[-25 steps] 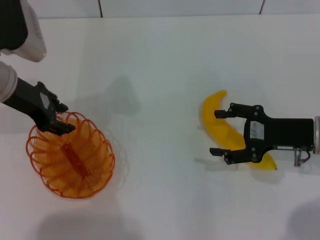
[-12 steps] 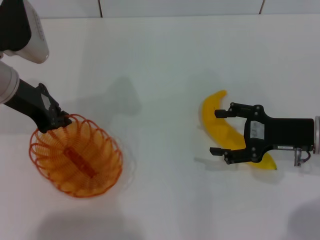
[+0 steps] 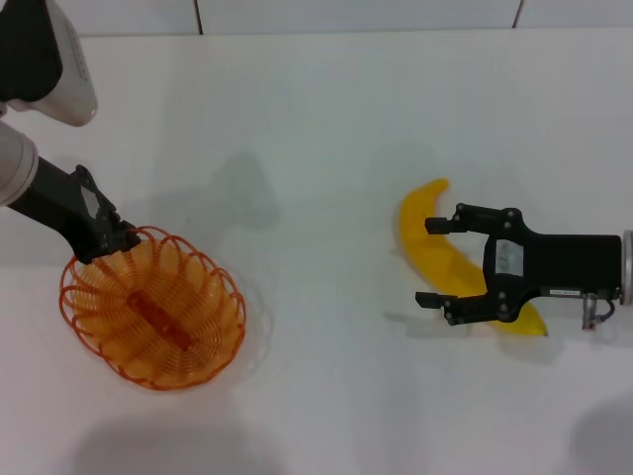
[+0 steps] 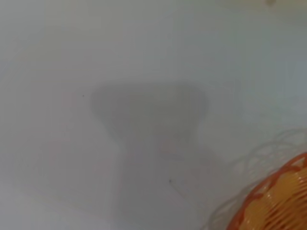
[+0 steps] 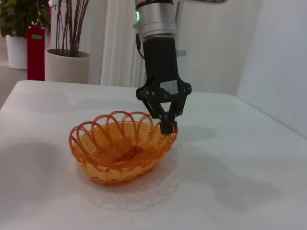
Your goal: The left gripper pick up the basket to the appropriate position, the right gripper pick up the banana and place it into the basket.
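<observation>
The orange wire basket (image 3: 151,309) is at the left of the white table. My left gripper (image 3: 114,240) is shut on its far rim. The right wrist view shows the same grip (image 5: 167,122), with the basket (image 5: 122,146) tilted, seemingly just above its shadow. A piece of the basket's rim (image 4: 268,201) shows in the left wrist view. The yellow banana (image 3: 427,242) lies on the table at the right. My right gripper (image 3: 425,262) is open, low over it, one finger on each side of its middle.
The white table (image 3: 326,148) runs back to a tiled wall. In the right wrist view, potted plants (image 5: 67,52) and a red post (image 5: 36,52) stand beyond the table's far side.
My left gripper has closed on the basket's rim. The right gripper and the banana have not moved.
</observation>
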